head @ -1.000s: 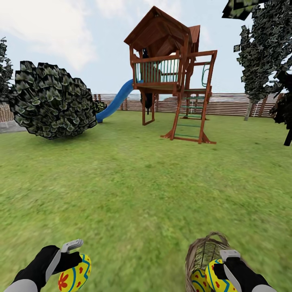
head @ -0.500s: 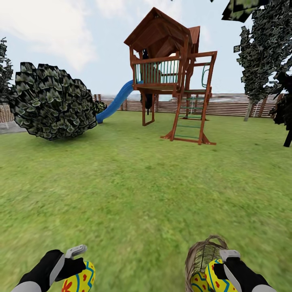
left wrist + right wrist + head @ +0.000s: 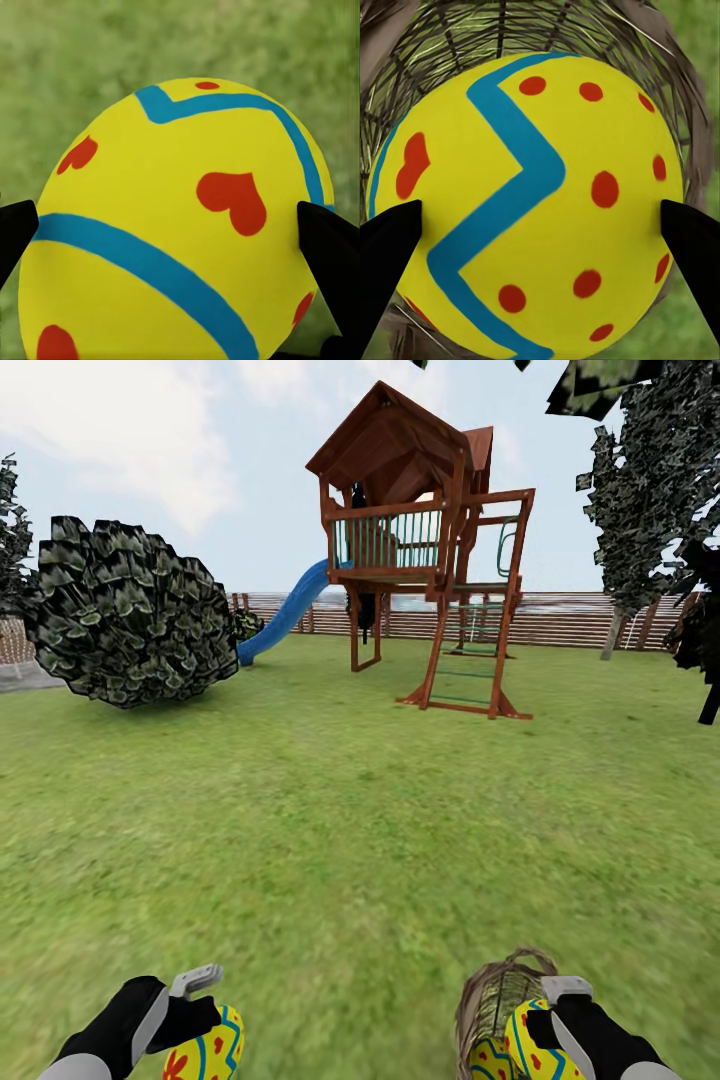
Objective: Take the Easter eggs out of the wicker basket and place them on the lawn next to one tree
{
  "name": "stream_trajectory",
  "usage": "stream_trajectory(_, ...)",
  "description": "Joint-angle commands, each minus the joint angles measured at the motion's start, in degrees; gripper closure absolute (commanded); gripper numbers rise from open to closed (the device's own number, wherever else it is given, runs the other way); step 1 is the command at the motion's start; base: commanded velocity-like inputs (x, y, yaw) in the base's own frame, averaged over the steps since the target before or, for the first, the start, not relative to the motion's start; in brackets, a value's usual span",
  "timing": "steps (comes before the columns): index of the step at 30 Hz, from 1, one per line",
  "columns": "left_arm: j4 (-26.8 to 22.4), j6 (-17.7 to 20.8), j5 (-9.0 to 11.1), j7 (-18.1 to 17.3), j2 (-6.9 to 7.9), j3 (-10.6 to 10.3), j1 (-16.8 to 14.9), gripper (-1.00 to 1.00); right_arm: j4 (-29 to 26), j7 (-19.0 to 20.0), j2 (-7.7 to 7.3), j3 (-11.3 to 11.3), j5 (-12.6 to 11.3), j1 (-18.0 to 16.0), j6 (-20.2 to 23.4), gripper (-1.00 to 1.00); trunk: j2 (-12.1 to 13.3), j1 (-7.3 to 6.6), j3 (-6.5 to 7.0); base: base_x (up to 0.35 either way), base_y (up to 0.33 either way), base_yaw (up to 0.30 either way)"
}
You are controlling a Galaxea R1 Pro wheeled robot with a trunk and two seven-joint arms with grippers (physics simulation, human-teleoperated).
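Lawn [image 3: 340, 840] fills mid-frame; wicker basket [image 3: 492, 1000] lies lower right. Right gripper [image 3: 540, 225] clamps one egg [image 3: 532, 202] at its mouth; left gripper [image 3: 172, 225] pinches another [image 3: 172, 225], lower left. Jolts might slip either smooth shell.

Eggs: smooth painted shell, yellow with blue bands and red marks, slight satin sheen. One in the left gripper [image 3: 176, 225], egg [image 3: 172, 225]; one in the right gripper [image 3: 540, 225], egg [image 3: 536, 202]. Fingers [image 3: 334, 255] matt black, rubbery look. Basket [image 3: 450, 45]: rough woven wicker, brown, open weave, dry matt strands. Lawn [image 3: 330, 810]: mottled green grass, matt, soft texture. Playset [image 3: 420, 550]: reddish-brown stained wood; slide [image 3: 285, 610] smooth blue plastic. Fence [image 3: 570, 620]: brown wood slats. Bush [image 3: 130, 610]: flat, dark grey-green leaf patches.
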Motion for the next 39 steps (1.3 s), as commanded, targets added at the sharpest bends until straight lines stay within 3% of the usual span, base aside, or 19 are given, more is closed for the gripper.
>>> stream_trajectory(1,-0.1,0.4,0.1,-0.1,-0.05,0.3,0.0,1.0,-0.1,-0.3,-0.04,0.5,-0.5,0.0,0.3,1.0,0.4,-0.23,0.12,0.0,0.0,0.0)
stream_trajectory(24,1.5,-0.9,0.0,-0.1,-1.35,0.1,0.0,1.0,0.0,-0.1,-0.12,0.5,-0.5,0.0,0.2,1.0,9.6,-5.28,4.25,0.0,0.0,0.0)
stream_trajectory(33,1.5,-1.5,0.0,-0.1,-1.35,0.3,0.0,1.0,0.1,-0.1,-0.1,0.5,-0.4,0.0,0.3,1.0,9.6,-5.28,4.25,0.0,0.0,0.0)
stream_trajectory(39,1.5,-1.6,0.0,-0.1,-1.43,0.3,0.0,1.0,0.0,-0.3,-0.12,0.5,-0.4,0.0,0.4,1.0,12.0,-6.6,5.33,0.0,0.0,0.0)
